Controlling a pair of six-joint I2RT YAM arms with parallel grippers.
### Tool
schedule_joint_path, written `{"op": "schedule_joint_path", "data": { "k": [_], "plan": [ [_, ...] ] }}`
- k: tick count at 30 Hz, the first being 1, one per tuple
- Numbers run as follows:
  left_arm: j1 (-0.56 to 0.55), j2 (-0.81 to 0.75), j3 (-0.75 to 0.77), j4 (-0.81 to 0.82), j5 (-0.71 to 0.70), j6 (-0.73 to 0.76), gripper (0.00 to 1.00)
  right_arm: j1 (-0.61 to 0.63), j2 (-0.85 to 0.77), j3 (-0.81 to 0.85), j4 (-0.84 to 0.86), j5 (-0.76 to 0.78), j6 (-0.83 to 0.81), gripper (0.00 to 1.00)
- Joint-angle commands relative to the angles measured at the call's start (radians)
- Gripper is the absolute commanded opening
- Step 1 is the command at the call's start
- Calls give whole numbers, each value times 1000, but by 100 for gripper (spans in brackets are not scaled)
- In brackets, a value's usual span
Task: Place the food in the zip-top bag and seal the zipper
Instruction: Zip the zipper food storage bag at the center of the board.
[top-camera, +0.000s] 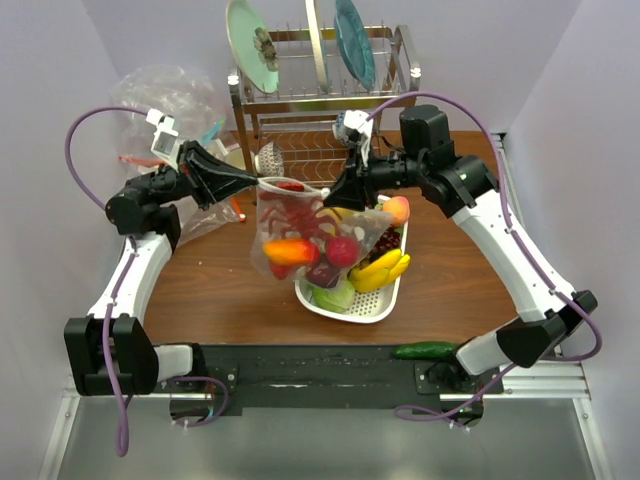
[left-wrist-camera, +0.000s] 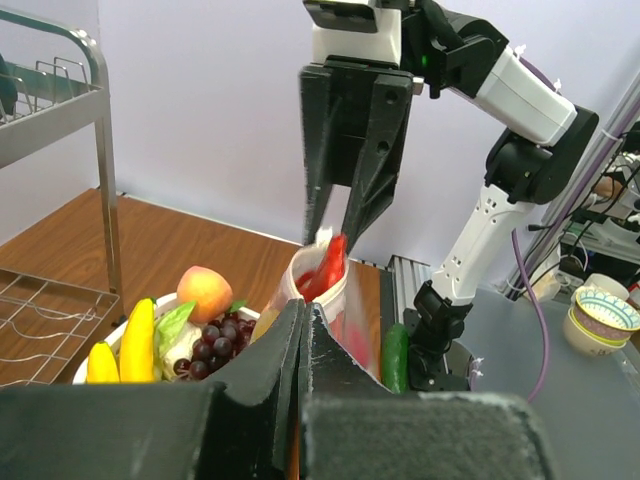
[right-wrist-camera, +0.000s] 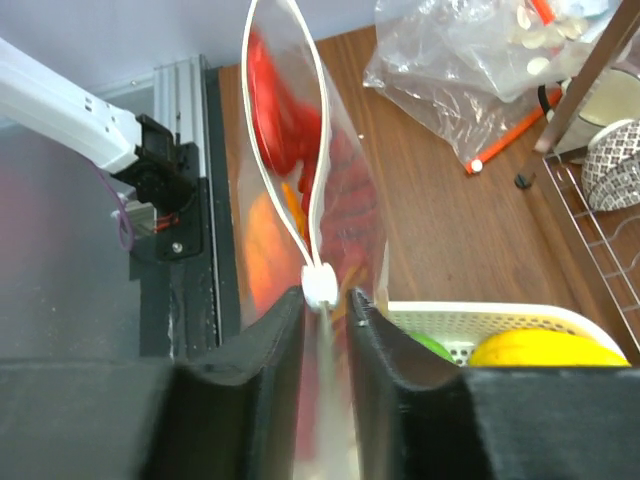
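Note:
The zip-top bag (top-camera: 300, 235) hangs above the near-left corner of the white tray (top-camera: 375, 305), stretched between both grippers. The food in it shows red and orange (top-camera: 292, 250). At the bag's left end, my left gripper (top-camera: 255, 182) (left-wrist-camera: 302, 305) is shut on the mouth edge. My right gripper (top-camera: 330, 200) (right-wrist-camera: 325, 298) is at the right end. Its jaws stand slightly apart around the zipper (right-wrist-camera: 310, 150), with the white slider (right-wrist-camera: 321, 284) at the fingertips. Ahead of the slider the mouth gapes open. A peach (left-wrist-camera: 204, 292) lies in the tray.
Yellow bananas (top-camera: 380, 268), dark grapes (left-wrist-camera: 215, 345) and a green cabbage (top-camera: 335, 295) share the tray. A cucumber (top-camera: 425, 350) lies at the table's near edge. A dish rack (top-camera: 320, 100) stands at the back, with a bulky clear bag (top-camera: 170, 100) at the back left.

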Motion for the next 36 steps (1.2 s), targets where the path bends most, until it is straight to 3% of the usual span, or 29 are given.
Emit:
{"op": "schedule_joint_path", "data": {
  "k": [1,3,10,13,19,20,23,36],
  "plan": [
    [3,-7,35,478,-14,20,0,-1,12,0,119,-62,65,38],
    [3,-11,10,474,-24,29,0,1,12,-15,179,-74,111,45],
    [3,-12,-5,512,-15,-3,0,-1,19,-64,420,-129,269,40],
    [3,-10,10,505,-14,-6,0,1,42,-46,411,-136,270,41],
    [2,-15,29,503,-11,-17,0,18,73,0,399,-128,273,29],
    [3,-15,30,505,-11,-19,0,24,76,4,397,-125,270,19],
    [3,-12,32,495,-14,-16,0,33,82,21,394,-129,268,3],
    [3,-13,38,478,-18,-11,0,41,33,24,389,-166,247,0]
  ]
}}
